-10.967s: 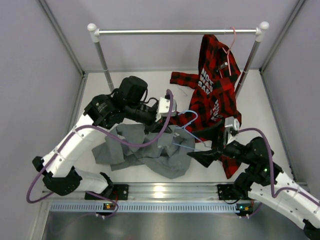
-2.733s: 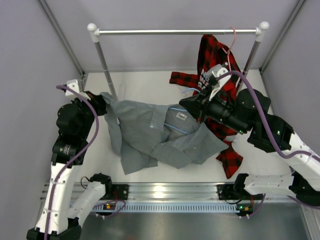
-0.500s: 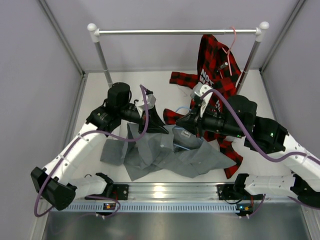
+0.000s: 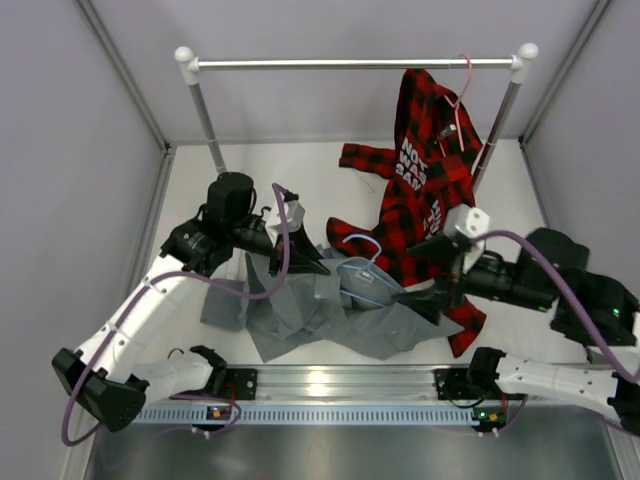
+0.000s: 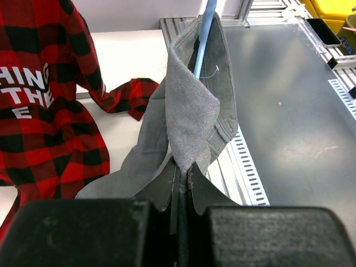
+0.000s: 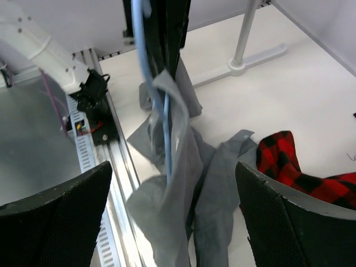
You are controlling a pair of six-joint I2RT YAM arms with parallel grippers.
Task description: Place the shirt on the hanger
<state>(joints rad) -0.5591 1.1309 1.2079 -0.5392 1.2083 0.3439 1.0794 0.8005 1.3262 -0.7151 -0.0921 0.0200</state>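
We saw white block letters on the red-and-black plaid shirt (image 5: 39, 105). In the left wrist view only the fragments "HING", "THE" and "E" could be read, and the frame edge cut off the rest. That shirt hung from a pink hanger (image 4: 466, 72) at the right end of the clothes rail (image 4: 350, 63), and its lower part trailed onto the white table (image 4: 270, 165).

The grey shirt (image 4: 335, 315) lay crumpled near the table's near edge, between the two arms, with one fold lifted. The left gripper (image 5: 182, 168) was pinched closed on that fold. The light-blue hanger (image 4: 362, 242) rose out of the fabric just beside it, and the cloth hid much of its frame. The right gripper (image 6: 172, 166) hovered to the right, its fingers (image 6: 55, 222) spread wide and holding nothing.

Bare table lay open at the far left, beneath the rail. We could not tell what held the hanger up.
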